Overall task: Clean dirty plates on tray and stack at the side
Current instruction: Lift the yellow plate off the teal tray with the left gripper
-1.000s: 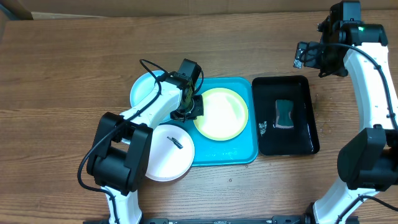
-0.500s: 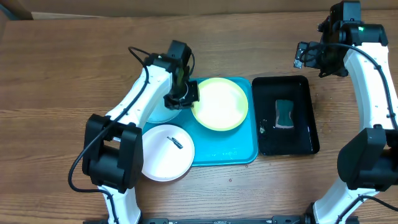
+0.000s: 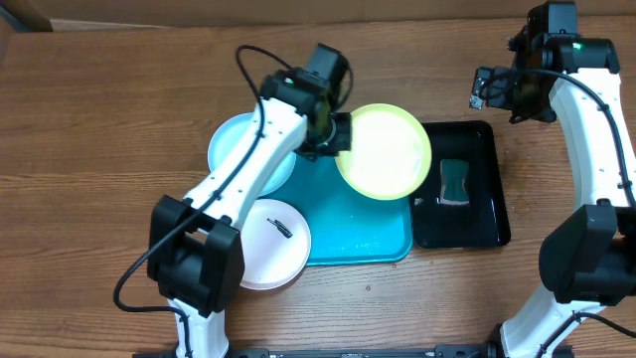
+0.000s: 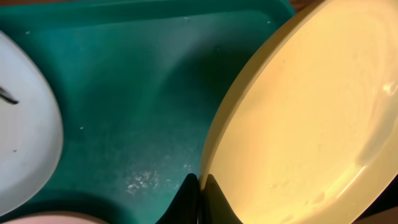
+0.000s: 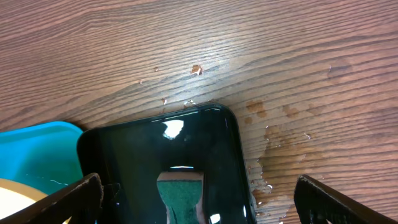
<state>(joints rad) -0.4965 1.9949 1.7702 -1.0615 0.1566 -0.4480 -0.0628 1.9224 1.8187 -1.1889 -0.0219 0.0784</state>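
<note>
Over the far right corner of the turquoise tray (image 3: 368, 239), a round yellow-green plate (image 3: 388, 149) hangs in the grip of the left arm (image 3: 248, 179), whose jaws are closed thin on the plate's left rim; the wrist view shows the two dark fingers (image 4: 188, 198) pinching the edge between them. This plate is smooth and glossy, pale cream-yellow across its shallow middle and greener at the rim, with soft streaks of shine. Its right side overhangs the left edge of the black tray (image 3: 492, 224). Beneath it the turquoise tray is a rectangle of plastic with rounded corners and a raised rim, its bare floor dotted with pale specks and a whitish patch. A white plate (image 3: 258, 259), flat and matte, lies at the tray's near left corner, partly over the rim and partly on the table (image 3: 99, 119), with a short dark smear (image 3: 281, 227) near its upper right. A pale blue plate (image 3: 229, 149) lies on the far left corner of the turquoise tray, partly hidden by the arm. The black tray is narrower, shiny and wet-looking, and holds a small green sponge (image 3: 455, 181). The right arm (image 3: 596, 129) is raised above the far edge of the black tray, its jaws spread wide and holding nothing. The table is brown wood with long grain, spotted with damp marks beside the black tray.
</note>
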